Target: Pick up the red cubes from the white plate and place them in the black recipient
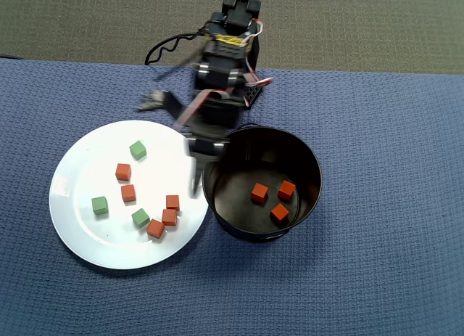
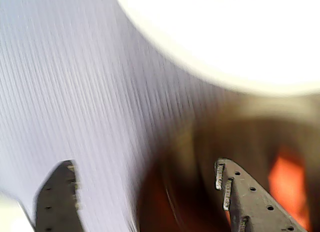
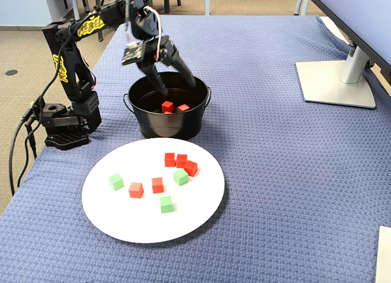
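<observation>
Empty, parted jaws (image 3: 177,82) hang over the black recipient (image 3: 168,125) (three red cubes (image 1: 272,200) inside); five remain on the white plate (image 1: 72,205).

The overhead view looks straight down; the fixed view faces the arm across the white plate (image 3: 153,225); both share plate and black recipient (image 1: 308,162). The wrist view sits close.

Five red cubes (image 1: 148,198) lie on the white plate (image 1: 80,234), three of them clustered toward its side nearest the black recipient (image 1: 308,169). Three more red cubes sit on the recipient's glossy floor. The plate lies flat beside the upright round recipient, their rims almost touching.
</observation>
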Tool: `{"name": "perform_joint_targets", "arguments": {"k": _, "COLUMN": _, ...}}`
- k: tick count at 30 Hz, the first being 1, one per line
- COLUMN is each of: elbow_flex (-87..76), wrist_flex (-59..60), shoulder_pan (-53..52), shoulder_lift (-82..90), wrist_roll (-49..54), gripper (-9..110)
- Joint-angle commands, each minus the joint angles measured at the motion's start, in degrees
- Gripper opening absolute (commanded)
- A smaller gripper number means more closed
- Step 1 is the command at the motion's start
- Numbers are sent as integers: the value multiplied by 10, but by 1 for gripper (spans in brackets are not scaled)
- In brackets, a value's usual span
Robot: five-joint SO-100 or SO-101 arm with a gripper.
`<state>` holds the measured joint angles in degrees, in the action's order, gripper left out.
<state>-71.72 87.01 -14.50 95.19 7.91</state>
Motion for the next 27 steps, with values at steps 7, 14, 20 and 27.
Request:
{"name": "perform_joint_targets", "arguments": {"k": 7, "elbow_flex": 18, "wrist_flex": -69, "shoulder_pan": -243, "shoulder_lift": -79, "wrist_roll": 192, "gripper": 21}}
{"name": "perform_joint_targets", "arguments": {"k": 14, "elbow_flex": -58, "wrist_flex": -118, "shoulder_pan": -316, "shoulder_lift": -100, "wrist_roll": 301, "gripper": 23}}
{"name": "perform_joint_targets", "arguments": {"k": 20, "elbow_flex": -102, "wrist_flex": -188, "shoulder_pan": -351, "shoulder_lift": -130, "wrist_roll": 345, "gripper": 23}}
{"name": "perform_joint_targets", "arguments": {"k": 27, "elbow_flex": -123, "wrist_flex": -199, "shoulder_pan": -365, "shoulder_lift": -152, "wrist_roll": 342, "gripper": 24}}
